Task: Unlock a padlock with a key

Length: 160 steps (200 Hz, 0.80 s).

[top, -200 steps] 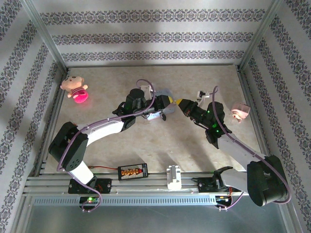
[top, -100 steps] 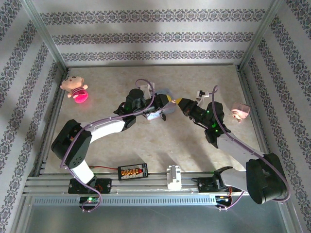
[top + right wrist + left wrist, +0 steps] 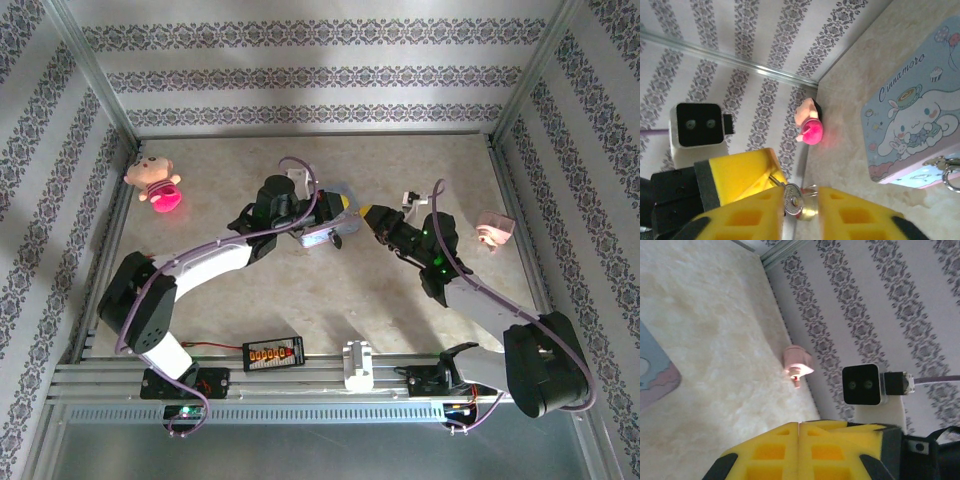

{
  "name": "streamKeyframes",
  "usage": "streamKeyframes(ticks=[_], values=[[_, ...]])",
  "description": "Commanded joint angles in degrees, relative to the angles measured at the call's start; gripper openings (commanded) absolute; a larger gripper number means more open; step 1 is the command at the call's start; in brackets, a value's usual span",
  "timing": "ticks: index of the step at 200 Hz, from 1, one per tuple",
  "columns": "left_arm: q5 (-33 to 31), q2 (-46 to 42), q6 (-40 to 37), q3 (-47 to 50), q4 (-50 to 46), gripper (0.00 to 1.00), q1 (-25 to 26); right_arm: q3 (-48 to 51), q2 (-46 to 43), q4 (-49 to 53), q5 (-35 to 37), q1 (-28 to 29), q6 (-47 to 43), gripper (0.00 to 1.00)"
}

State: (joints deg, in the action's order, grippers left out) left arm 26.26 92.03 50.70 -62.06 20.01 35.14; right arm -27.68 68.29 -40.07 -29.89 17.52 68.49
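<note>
My two grippers meet tip to tip above the table's middle, the left gripper [image 3: 345, 205] facing the right gripper [image 3: 368, 212]. A silver key [image 3: 792, 199] hangs in the gap of my right gripper [image 3: 802, 190], whose fingers stand apart, with a brass-coloured piece on its ring. The key's thin shaft runs into the yellow pads [image 3: 740, 167] of the left gripper [image 3: 799, 424], which is pressed shut. A small grey metal piece with a ring [image 3: 941, 163], seemingly the padlock, sits at the edge of the pale blue tin [image 3: 910, 120].
The tin [image 3: 318, 232] lies under the left wrist. A pink doll [image 3: 155, 180] stands at the far left and a pink pig toy [image 3: 492, 228] by the right wall. A black tester [image 3: 272, 353] and a white block [image 3: 356, 365] sit on the front rail.
The left gripper has closed on the key's shaft. The right fingers, clamped before, have parted. The left wrist has shifted slightly towards the back.
</note>
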Motion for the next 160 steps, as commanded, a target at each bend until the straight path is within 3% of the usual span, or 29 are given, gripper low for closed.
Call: streamKeyframes(ticks=[1, 23, 40, 80, 111, 160], values=[[-1.88, -4.54, -15.27, -5.45, -17.88, 0.0, -0.33, 0.87, -3.31, -0.36, 0.13, -1.48, -2.57, 0.35], [-2.95, -5.29, -27.55, -11.72, -32.19, 0.0, 0.66, 0.46, -5.62, 0.53, -2.92, -1.9, -8.46, 0.42], [-1.0, -6.11, -30.57, -13.13, -33.97, 0.0, 1.08, -0.54, -7.07, 0.44, -5.71, -1.32, -13.02, 0.46], [6.37, -7.34, -23.91, -9.91, -22.79, 0.0, 1.08, -2.9, -8.01, 0.41, -9.01, -0.91, -15.7, 0.49], [9.82, -6.82, -19.39, -9.13, -17.85, 0.0, 0.99, -4.25, -7.3, -1.66, -11.17, -0.09, -15.7, 0.59], [10.71, -6.69, -12.38, -6.57, -9.16, 0.0, 0.9, -5.89, -5.26, -2.38, -12.51, 1.98, -16.03, 0.55]])
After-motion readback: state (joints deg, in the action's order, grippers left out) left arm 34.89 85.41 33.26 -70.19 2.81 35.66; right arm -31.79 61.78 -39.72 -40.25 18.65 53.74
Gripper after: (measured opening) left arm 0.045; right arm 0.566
